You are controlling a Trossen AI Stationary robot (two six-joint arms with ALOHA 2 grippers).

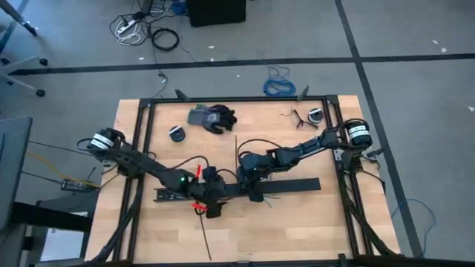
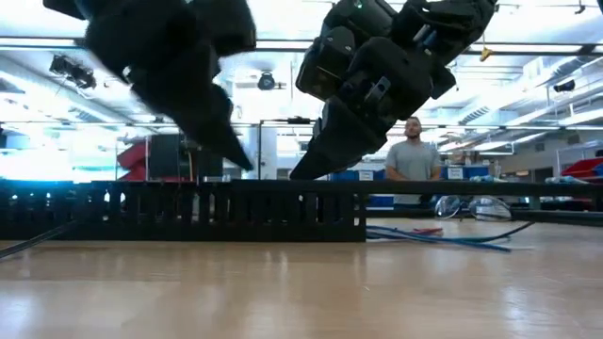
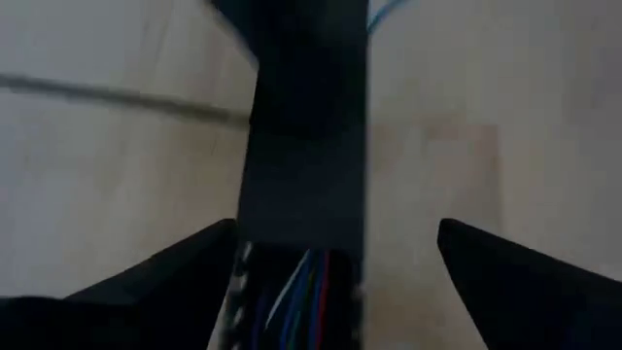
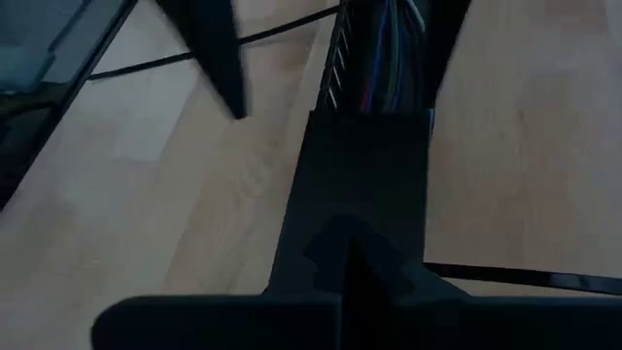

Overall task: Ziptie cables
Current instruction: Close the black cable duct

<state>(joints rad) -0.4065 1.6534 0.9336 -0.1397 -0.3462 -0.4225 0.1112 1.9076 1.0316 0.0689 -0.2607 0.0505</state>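
Note:
The cables [image 3: 303,292], thin blue, green, white and red wires, lie inside a long black slotted duct [image 1: 297,185] across the table's middle; their blue ends [image 2: 443,237] trail out of it on the table. A flat black cover [image 4: 364,165] lies over part of the duct. My left gripper [image 3: 337,226] is open above the duct, one finger on either side, touching nothing I can see. My right gripper [image 1: 252,184] is shut, its tips down on the cover. One ziptie [image 1: 203,233] lies on the wood near the front edge. My right gripper presses its shut fingertips [image 4: 355,255] onto the top of the flat black cover [image 4: 369,194], which lies along the duct. The fingers come from above, slanting down toward the table's left [image 2: 300,172]. The cover lies flat on the duct.
A dark glove [image 1: 211,116] and a tape roll [image 1: 177,133] lie at the far left, and another roll [image 1: 315,115] at the far right. Black frame rails [image 1: 141,148] border the table. A person [image 2: 413,151] stands in the room behind.

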